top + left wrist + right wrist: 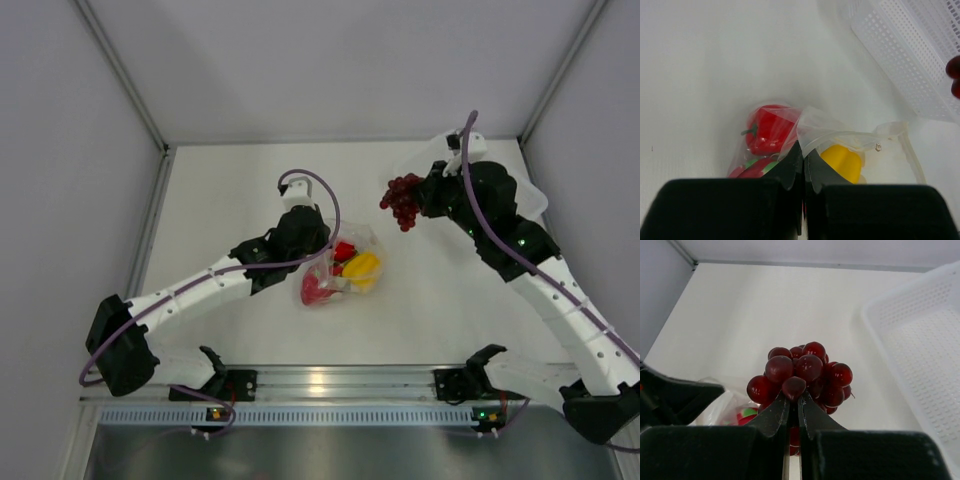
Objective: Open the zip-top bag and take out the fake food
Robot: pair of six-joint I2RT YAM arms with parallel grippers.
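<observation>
The right gripper [794,400] clamps the grapes [802,371] aloft just left of the tray [920,355], while the left gripper [803,152] pinches the bag [840,131] on the table [250,190], seemingly at its open edge.

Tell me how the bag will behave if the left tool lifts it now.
Likely floppy: the bag is thin crinkled film, bunched where the left tool pinches it. It would probably sag, and the red pepper and yellow pepper lying loose inside may shift.

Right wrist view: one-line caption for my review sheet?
Right gripper shut on the grapes, held near the white tray.
</observation>
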